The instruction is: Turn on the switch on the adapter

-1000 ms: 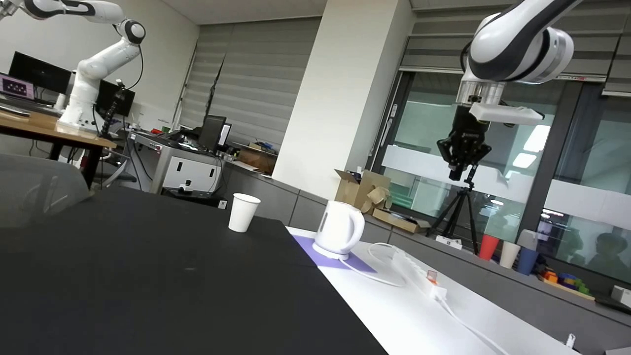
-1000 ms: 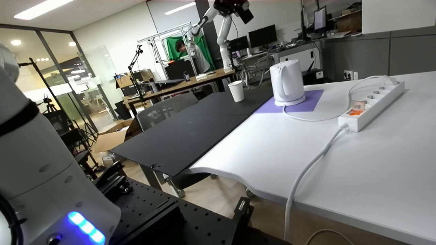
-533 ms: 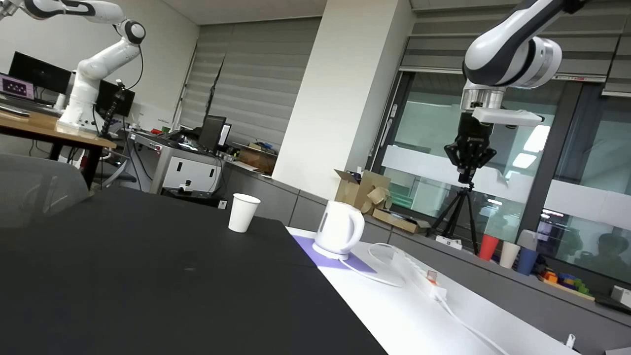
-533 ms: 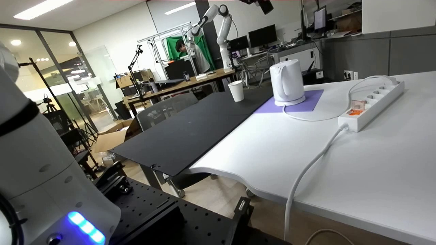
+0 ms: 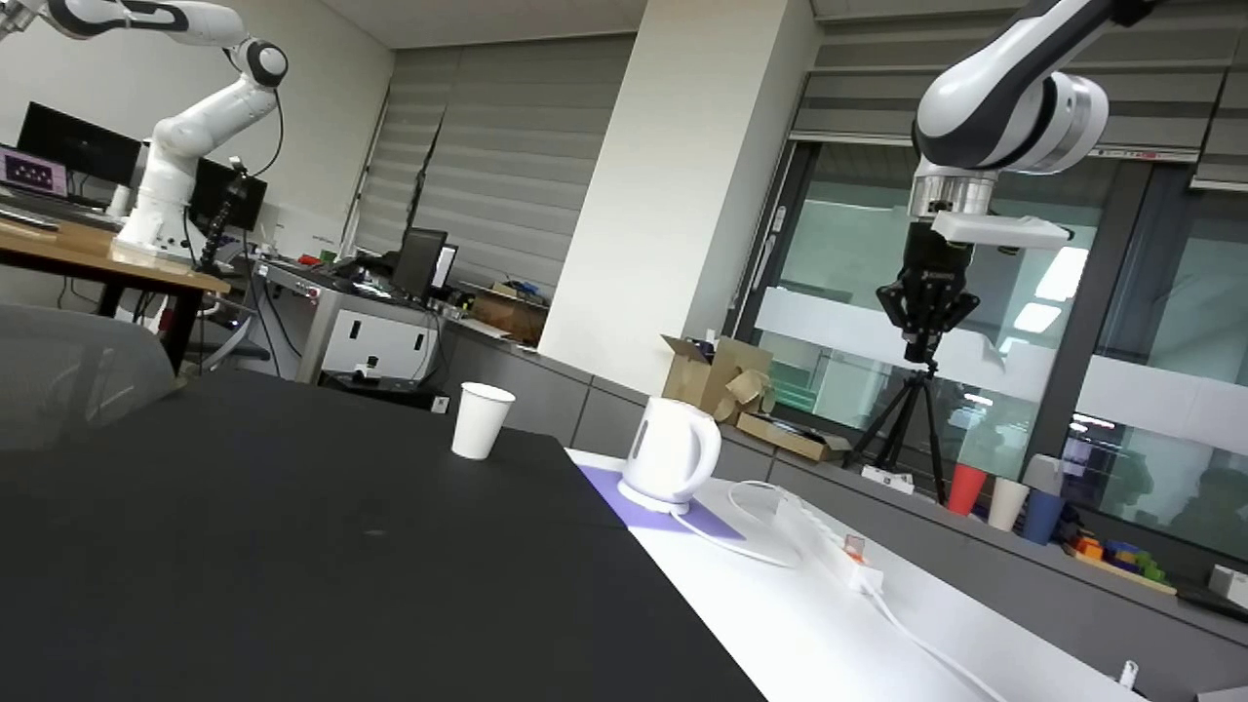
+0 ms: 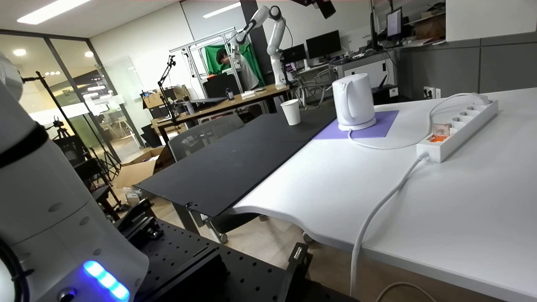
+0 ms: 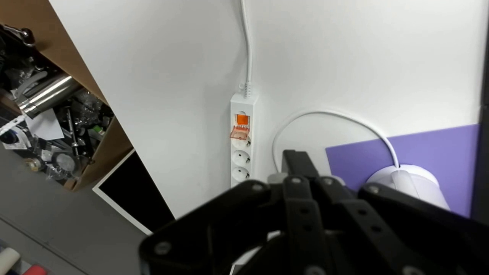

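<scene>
The adapter is a long white power strip lying on the white table, in both exterior views (image 5: 814, 534) (image 6: 465, 131) and the wrist view (image 7: 244, 102). Its orange switch (image 6: 439, 139) is near the cord end, also in the wrist view (image 7: 242, 119). A clear reddish cover (image 7: 240, 133) stands flipped open beside the switch, over the nearest socket. My gripper (image 5: 918, 353) points down, high above the table and apart from the adapter. In the wrist view its fingertips (image 7: 300, 162) are together with nothing between them, to the right of the adapter. They hide the adapter's far end.
A white kettle (image 6: 354, 100) stands on a purple sheet (image 6: 388, 121); its cord loops to the adapter's far end. A paper cup (image 5: 481, 421) stands on the black table (image 5: 341, 546). The adapter's power cord (image 6: 381, 201) runs over the table edge. Boxes (image 7: 76, 114) are beyond the table.
Over the first half second my gripper swung to a more upright pose and shifted slightly right in both exterior views. Since then it has barely moved. The adapter, kettle and cup have not moved.
</scene>
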You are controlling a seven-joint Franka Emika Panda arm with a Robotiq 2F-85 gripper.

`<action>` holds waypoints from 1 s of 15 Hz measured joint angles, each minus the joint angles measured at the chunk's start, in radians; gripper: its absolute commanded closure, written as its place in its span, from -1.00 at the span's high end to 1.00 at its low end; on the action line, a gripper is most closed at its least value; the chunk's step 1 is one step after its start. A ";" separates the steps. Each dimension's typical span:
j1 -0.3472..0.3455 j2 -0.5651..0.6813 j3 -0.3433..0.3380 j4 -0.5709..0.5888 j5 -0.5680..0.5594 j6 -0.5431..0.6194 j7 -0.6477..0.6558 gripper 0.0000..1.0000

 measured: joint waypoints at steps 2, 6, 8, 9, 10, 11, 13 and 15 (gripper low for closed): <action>0.000 0.000 0.000 0.000 0.000 0.000 0.000 -1.00; 0.008 0.020 -0.014 -0.002 -0.005 0.039 0.001 -1.00; 0.009 0.061 -0.027 -0.002 -0.006 0.093 0.001 -1.00; 0.009 0.089 -0.034 0.000 -0.006 0.119 0.001 -1.00; 0.009 0.119 -0.040 0.003 -0.006 0.140 0.002 -1.00; 0.010 0.153 -0.046 0.010 -0.006 0.157 0.004 -1.00; 0.012 0.228 -0.059 0.035 -0.008 0.184 0.011 -1.00; 0.020 0.297 -0.077 0.066 -0.013 0.205 0.026 -1.00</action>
